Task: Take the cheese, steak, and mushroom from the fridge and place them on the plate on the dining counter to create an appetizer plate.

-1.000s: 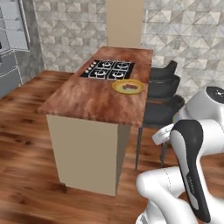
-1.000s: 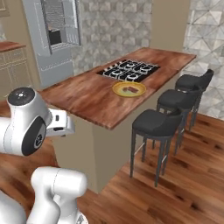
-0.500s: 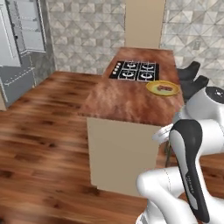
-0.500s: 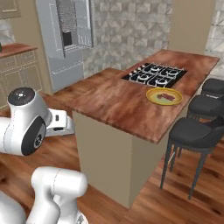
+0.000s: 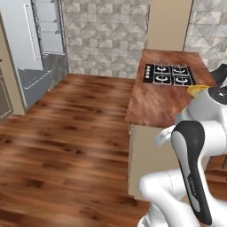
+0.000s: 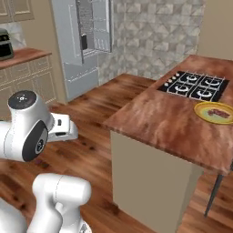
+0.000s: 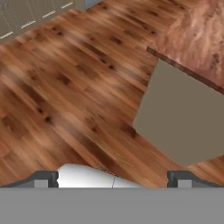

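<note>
Reddish-brown wood floor now fills more of both base views as the base swings towards the tall grey-white fridge [image 6: 86,41], leaving the yellow-rimmed plate [image 6: 214,112] with what looks like steak behind the wide-open, empty claw [image 7: 113,178].

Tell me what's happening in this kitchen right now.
A white robot arm on a mobile base is between stops, with nothing in its gripper, whose jaws stand open over the wooden floor. On the dining counter, the plate already holds the steak; whether anything else lies on it is too small to tell. The fridge stands open across the room, so more items are probably to be fetched.
</note>
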